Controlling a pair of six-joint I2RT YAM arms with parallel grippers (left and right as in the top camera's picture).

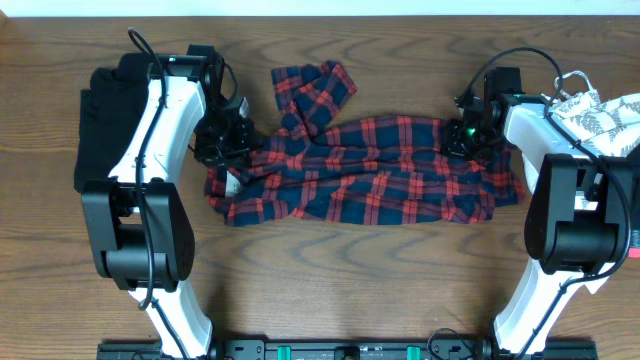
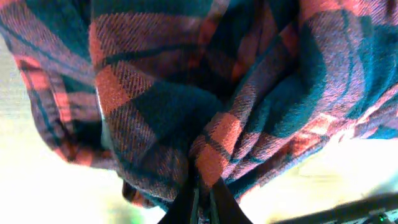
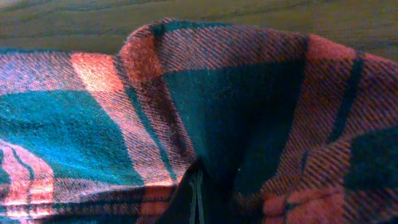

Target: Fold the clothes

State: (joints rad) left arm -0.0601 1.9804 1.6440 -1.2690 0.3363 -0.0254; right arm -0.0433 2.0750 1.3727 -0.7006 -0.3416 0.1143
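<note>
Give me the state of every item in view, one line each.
plaid shirt: unfolded, crumpled on the table, pinched at both ends.
left claw: shut on the plaid shirt, fabric bunched at its tips.
right claw: shut on the plaid shirt.
black garment: lying at the table's left side, not gripped.
leaf-print garment: bunched at the table's right edge, not gripped.

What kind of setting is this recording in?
Probably a robot lab bench: a wood-grain table, two white arms on a rail at its near edge, and a plaid shirt with a black garment and a leaf-print garment set aside.
</note>
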